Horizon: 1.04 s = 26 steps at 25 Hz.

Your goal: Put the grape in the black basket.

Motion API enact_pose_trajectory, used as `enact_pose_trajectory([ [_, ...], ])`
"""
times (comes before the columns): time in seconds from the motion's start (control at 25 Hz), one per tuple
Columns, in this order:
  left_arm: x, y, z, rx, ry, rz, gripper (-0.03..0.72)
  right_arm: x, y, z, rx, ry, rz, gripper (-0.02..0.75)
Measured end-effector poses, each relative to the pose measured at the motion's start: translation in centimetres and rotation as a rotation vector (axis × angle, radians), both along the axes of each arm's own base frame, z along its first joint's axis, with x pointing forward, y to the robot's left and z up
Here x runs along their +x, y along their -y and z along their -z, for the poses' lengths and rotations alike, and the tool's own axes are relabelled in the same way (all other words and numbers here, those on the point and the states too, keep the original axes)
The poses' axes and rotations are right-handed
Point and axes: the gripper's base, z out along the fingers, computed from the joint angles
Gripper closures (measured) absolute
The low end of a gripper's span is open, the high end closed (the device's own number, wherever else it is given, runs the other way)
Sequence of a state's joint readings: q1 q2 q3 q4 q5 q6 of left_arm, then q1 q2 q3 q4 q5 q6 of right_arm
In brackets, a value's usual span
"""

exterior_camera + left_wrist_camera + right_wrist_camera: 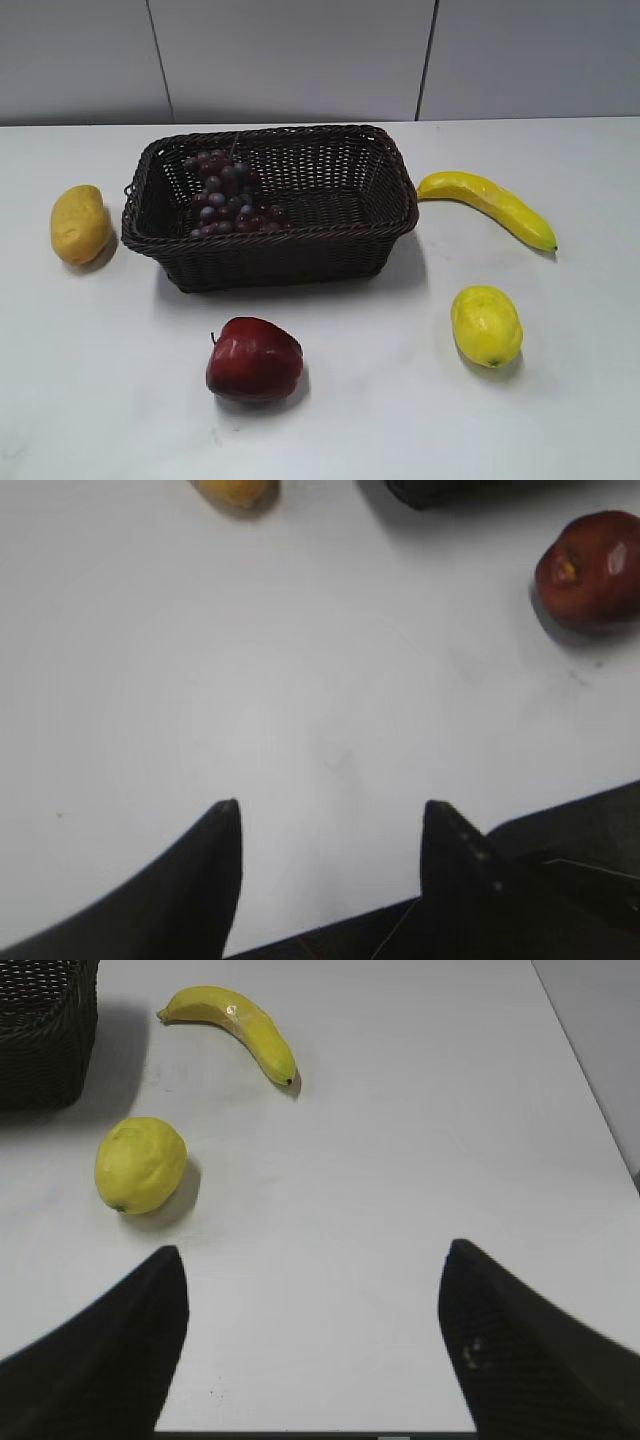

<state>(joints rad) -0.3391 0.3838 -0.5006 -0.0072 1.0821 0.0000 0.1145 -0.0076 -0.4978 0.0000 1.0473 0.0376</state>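
Note:
The grape, a long bunch of dark purple-red grapes, lies inside the black basket against its left wall. The woven basket stands at the middle back of the white table; a corner of it shows in the right wrist view and a sliver in the left wrist view. My left gripper is open and empty over bare table near its front edge. My right gripper is open and empty over bare table. Neither gripper shows in the exterior view.
A red apple lies in front of the basket. A lemon and a banana lie to its right. A yellow mango lies to its left.

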Motion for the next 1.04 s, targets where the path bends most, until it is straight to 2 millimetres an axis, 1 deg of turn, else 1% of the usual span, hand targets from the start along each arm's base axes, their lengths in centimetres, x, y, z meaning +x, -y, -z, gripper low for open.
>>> enact_pose_trajectory([
  [0.12, -0.8, -0.6, -0.3, -0.021, 0.066, -0.059, 0.157, 0.0, 0.0, 0.0, 0.000, 0.000, 0.000, 0.145],
  [0.32, -3.0, -1.4, -0.8, -0.055, 0.218, -0.182, 0.157, 0.0, 0.0, 0.0, 0.000, 0.000, 0.000, 0.145],
  [0.44, -4.1, -1.6, -0.9, -0.064, 0.292, -0.247, 0.157, 0.0, 0.0, 0.0, 0.000, 0.000, 0.000, 0.145],
  [0.6, -5.1, -1.7, -0.9, -0.072, 0.361, -0.279, 0.157, 0.0, 0.0, 0.0, 0.000, 0.000, 0.000, 0.145],
  [0.72, -5.5, -1.8, -0.9, -0.077, 0.383, -0.280, 0.165, 0.0, 0.0, 0.0, 0.000, 0.000, 0.000, 0.145],
  [1.04, -5.5, -1.7, -0.9, -0.078, 0.385, -0.280, 0.179, 0.0, 0.0, 0.0, 0.000, 0.000, 0.000, 0.145],
])
